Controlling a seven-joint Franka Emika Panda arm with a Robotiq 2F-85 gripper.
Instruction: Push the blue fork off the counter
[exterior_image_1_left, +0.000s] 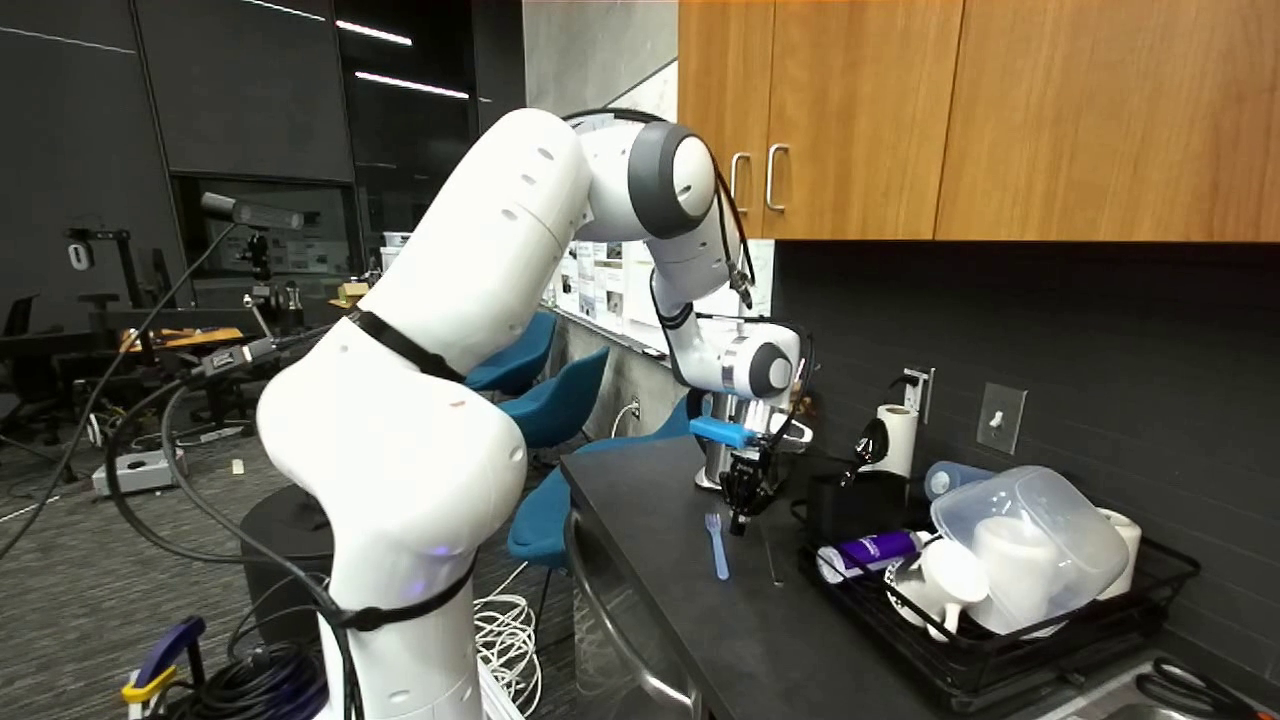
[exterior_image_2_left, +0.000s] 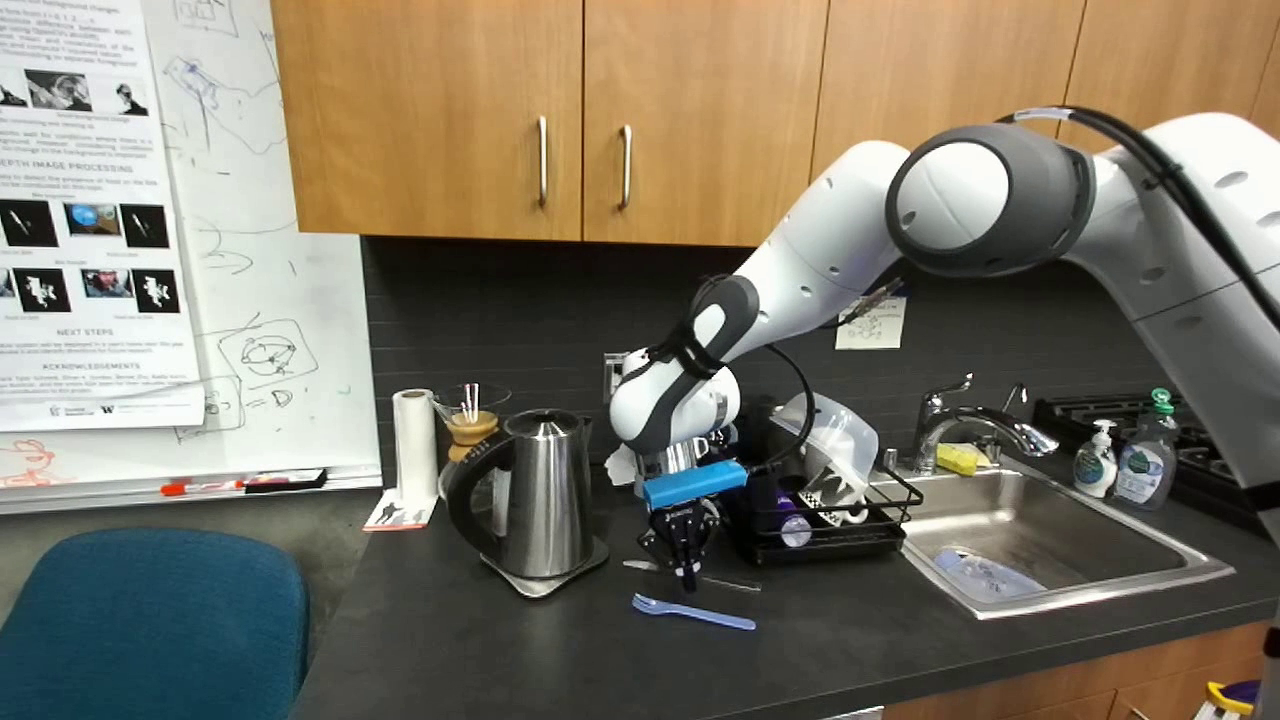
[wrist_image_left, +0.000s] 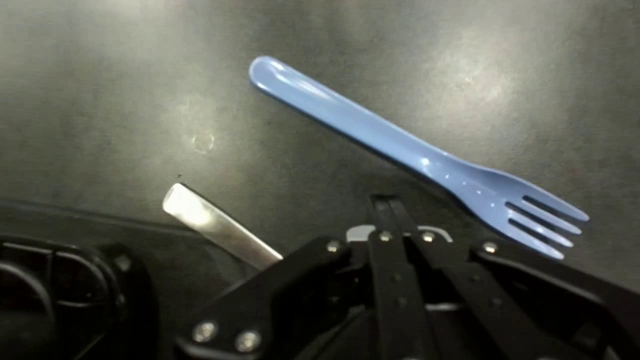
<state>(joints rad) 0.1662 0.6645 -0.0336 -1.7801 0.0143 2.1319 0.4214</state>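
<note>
The blue fork lies flat on the dark counter (exterior_image_2_left: 520, 660). It shows in both exterior views (exterior_image_1_left: 719, 552) (exterior_image_2_left: 693, 611) and in the wrist view (wrist_image_left: 360, 122). My gripper (wrist_image_left: 387, 202) points down with its fingertips together and nothing between them. It also shows in both exterior views (exterior_image_1_left: 738, 525) (exterior_image_2_left: 687, 577). The fingertips are low, on the wall side of the fork, a small gap from its neck. The fork lies between my gripper and the counter's front edge. Whether the fingertips touch the counter I cannot tell.
A metal knife (wrist_image_left: 220, 225) lies on the wall side of my gripper. A black dish rack (exterior_image_2_left: 825, 540) with cups and a clear tub stands near the wall. A steel kettle (exterior_image_2_left: 548, 500) stands beside the gripper. A sink (exterior_image_2_left: 1080, 585) is farther along.
</note>
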